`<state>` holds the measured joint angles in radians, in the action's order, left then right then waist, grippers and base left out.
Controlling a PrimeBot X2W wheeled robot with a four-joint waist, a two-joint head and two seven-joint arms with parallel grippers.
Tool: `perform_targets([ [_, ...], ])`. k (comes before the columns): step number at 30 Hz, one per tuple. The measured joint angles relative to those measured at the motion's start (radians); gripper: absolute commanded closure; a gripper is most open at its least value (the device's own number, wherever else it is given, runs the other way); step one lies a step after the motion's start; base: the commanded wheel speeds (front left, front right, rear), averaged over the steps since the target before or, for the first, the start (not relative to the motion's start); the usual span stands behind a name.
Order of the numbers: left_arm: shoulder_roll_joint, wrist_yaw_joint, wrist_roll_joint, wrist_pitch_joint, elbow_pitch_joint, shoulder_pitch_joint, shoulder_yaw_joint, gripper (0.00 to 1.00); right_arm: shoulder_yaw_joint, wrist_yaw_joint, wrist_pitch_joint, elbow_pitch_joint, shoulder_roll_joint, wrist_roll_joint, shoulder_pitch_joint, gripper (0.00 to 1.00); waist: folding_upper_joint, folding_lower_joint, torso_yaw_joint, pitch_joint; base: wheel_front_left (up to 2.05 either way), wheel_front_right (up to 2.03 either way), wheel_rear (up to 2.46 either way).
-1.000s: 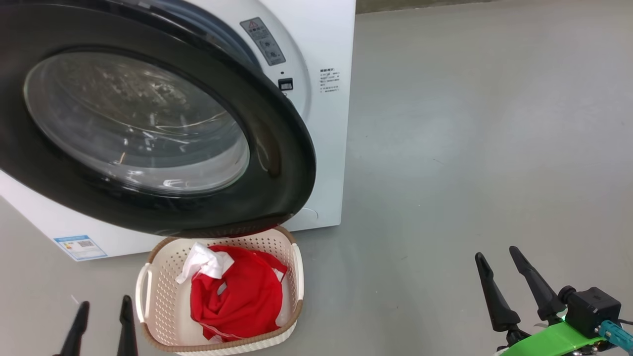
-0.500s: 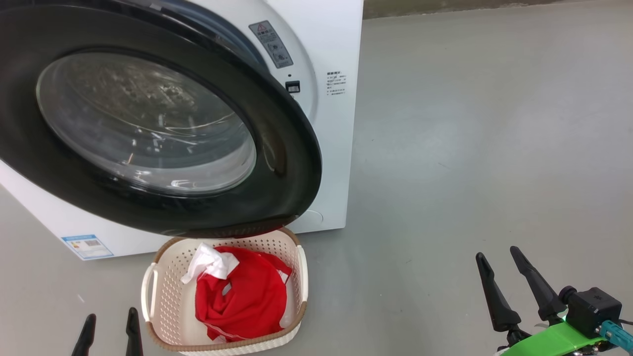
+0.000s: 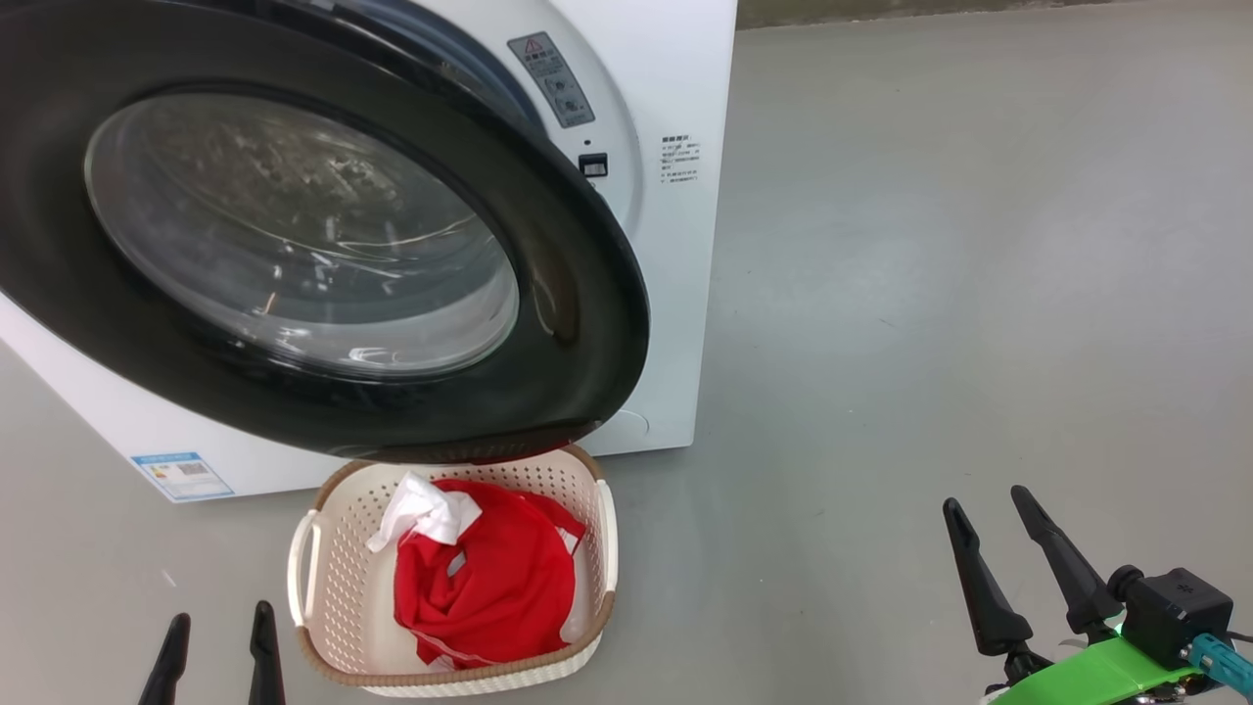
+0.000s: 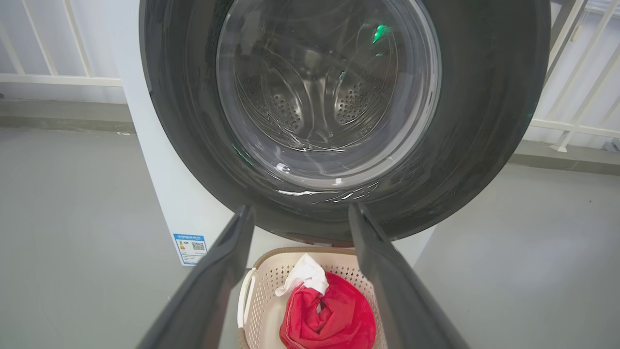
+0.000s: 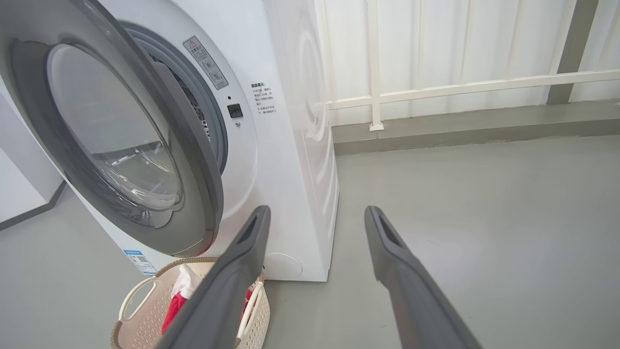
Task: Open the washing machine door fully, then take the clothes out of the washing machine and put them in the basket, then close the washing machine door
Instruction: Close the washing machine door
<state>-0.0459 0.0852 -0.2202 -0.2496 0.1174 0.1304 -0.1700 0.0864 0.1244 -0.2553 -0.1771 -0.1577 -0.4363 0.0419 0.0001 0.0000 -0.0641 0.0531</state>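
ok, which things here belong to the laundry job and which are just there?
Job: washing machine, washing machine door, basket, clothes (in the basket).
Not the job: blue label, warning sticker, white railing, grey floor.

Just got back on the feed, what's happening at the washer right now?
Nothing is being handled at this moment. The left gripper and the right gripper are both open and empty, held low in front of the washing machine. The clothes lie in the basket on the floor, just below the lower edge of the washing machine door. The door stands partly open, so closing it looks like the step left.
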Motion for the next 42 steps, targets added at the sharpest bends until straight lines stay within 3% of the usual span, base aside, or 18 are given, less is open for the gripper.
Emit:
perform_targets([
  [3, 0.000, -0.001, 0.000, 0.000, -0.001, 0.000, 0.004, 0.00, 0.000, 0.000, 0.000, 0.001, 0.000, 0.000, 0.000, 0.00, 0.0000, 0.0000, 0.004, 0.003, 0.00, 0.00, 0.00],
  [4, 0.000, -0.003, 0.000, 0.000, -0.001, 0.000, 0.007, 0.00, 0.002, 0.000, 0.000, 0.001, 0.000, 0.000, 0.000, 0.36, 0.0000, 0.0000, 0.006, 0.003, 0.00, 0.00, 0.00],
  [6, 0.000, -0.007, -0.002, 0.000, 0.000, 0.000, 0.013, 0.00, 0.020, 0.000, 0.000, 0.001, -0.004, 0.000, 0.000, 0.96, 0.0000, 0.0000, 0.010, 0.004, 0.00, 0.00, 0.00],
  [7, 0.000, -0.007, -0.003, 0.000, 0.000, 0.000, 0.017, 0.00, 0.030, 0.000, 0.000, 0.001, -0.005, -0.002, 0.000, 1.00, 0.0000, 0.0000, 0.014, 0.004, 0.00, 0.00, 0.00],
  [14, 0.000, -0.019, -0.037, 0.000, 0.004, -0.002, 0.055, 0.00, 0.103, 0.000, 0.000, -0.006, 0.000, -0.012, -0.020, 1.00, 0.0000, 0.0000, 0.053, 0.010, 0.00, 0.00, 0.00],
  [26, 0.000, -0.034, -0.066, 0.000, 0.002, -0.012, 0.141, 0.00, 0.218, 0.000, 0.000, -0.066, 0.022, -0.058, -0.233, 1.00, 0.0000, 0.0001, 0.166, 0.034, 0.00, 0.00, 0.00],
  [34, 0.000, -0.042, -0.091, 0.000, -0.002, -0.057, 0.179, 0.00, 0.247, 0.000, 0.000, -0.115, 0.025, -0.064, -0.352, 1.00, -0.0001, 0.0000, 0.245, 0.073, 0.00, 0.00, 0.00],
  [42, 0.000, -0.060, -0.111, 0.000, -0.017, -0.120, 0.213, 0.00, 0.233, 0.000, 0.000, -0.155, -0.002, -0.070, -0.466, 1.00, 0.0000, 0.0000, 0.282, 0.148, 0.00, 0.00, 0.00],
])
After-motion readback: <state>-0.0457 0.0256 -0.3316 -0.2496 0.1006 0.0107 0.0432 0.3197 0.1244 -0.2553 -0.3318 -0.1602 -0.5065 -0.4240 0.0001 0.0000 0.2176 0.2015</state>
